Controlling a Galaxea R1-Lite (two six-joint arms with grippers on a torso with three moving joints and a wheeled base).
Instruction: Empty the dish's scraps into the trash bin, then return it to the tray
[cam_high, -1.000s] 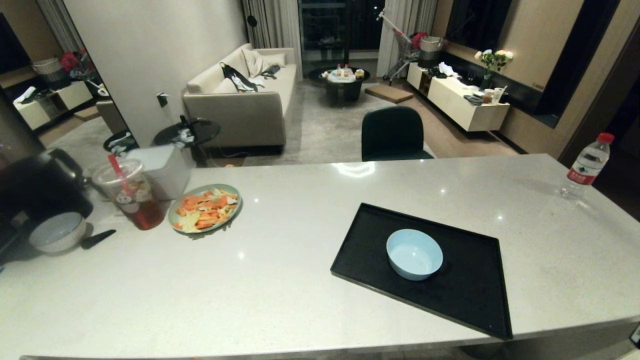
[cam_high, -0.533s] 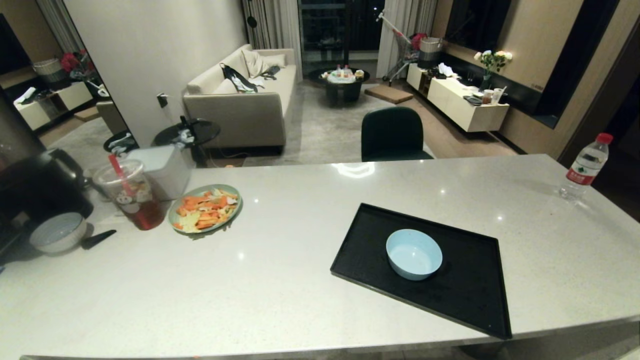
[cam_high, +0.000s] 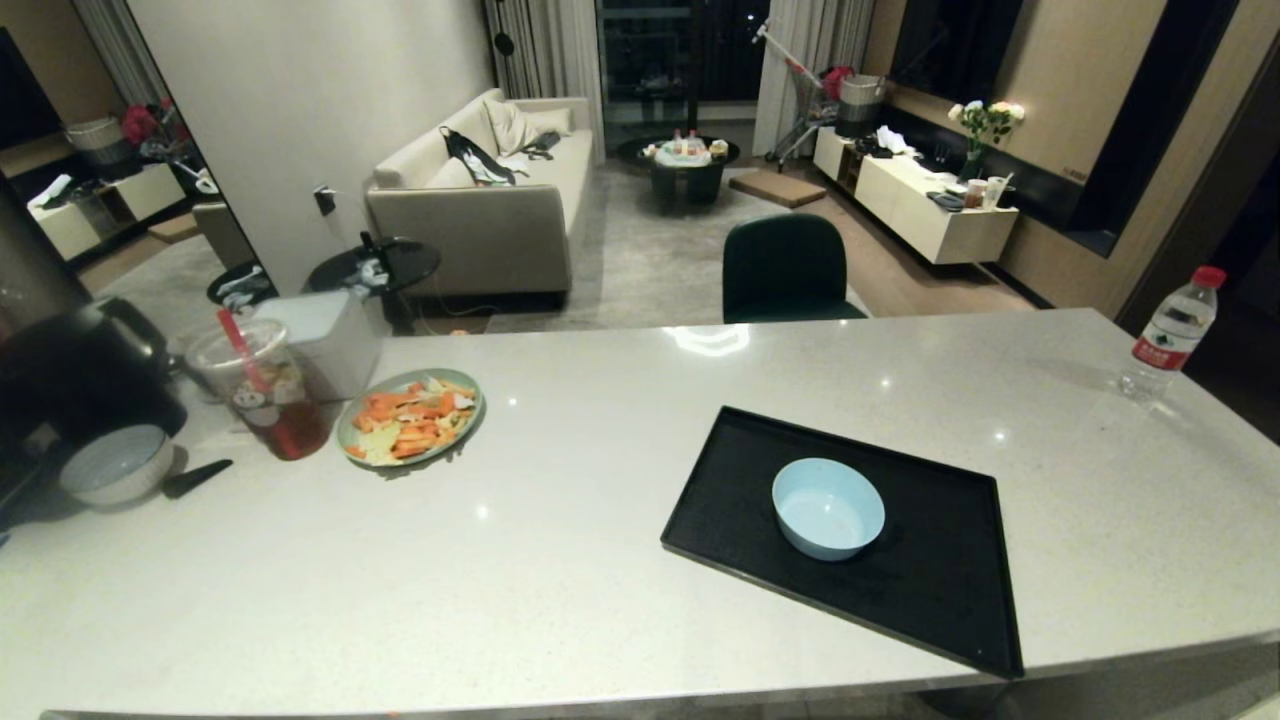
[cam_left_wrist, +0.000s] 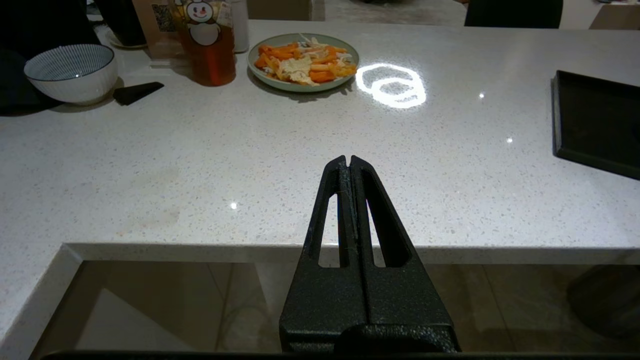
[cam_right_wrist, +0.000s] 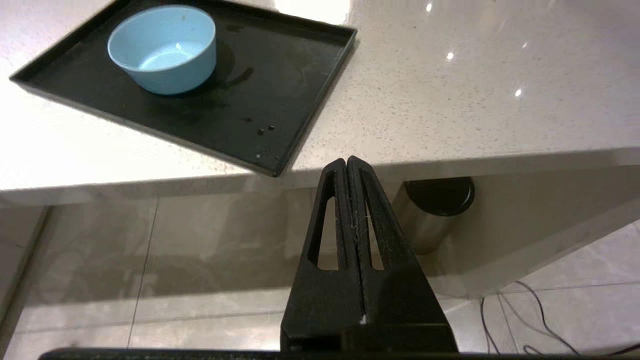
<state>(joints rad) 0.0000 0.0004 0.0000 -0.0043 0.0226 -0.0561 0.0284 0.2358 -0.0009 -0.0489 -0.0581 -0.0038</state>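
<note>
Blue dish (cam_high: 828, 507) — upright (tray (cam_high: 940, 590) skewed)

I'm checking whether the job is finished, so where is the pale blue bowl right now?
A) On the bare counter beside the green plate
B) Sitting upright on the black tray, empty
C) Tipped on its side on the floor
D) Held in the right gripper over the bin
B: the pale blue bowl stands upright on the black tray with no scraps visible inside, and neither gripper touches it.

A pale speckled counter (cam_high: 620, 560) carries the black tray (cam_high: 930, 590) lower right, a green peel plate (cam_high: 345, 425), drink cup (cam_high: 262, 390) and ribbed bowl (cam_high: 115, 465) left, water bottle (cam_high: 1168, 335) far right.
</note>
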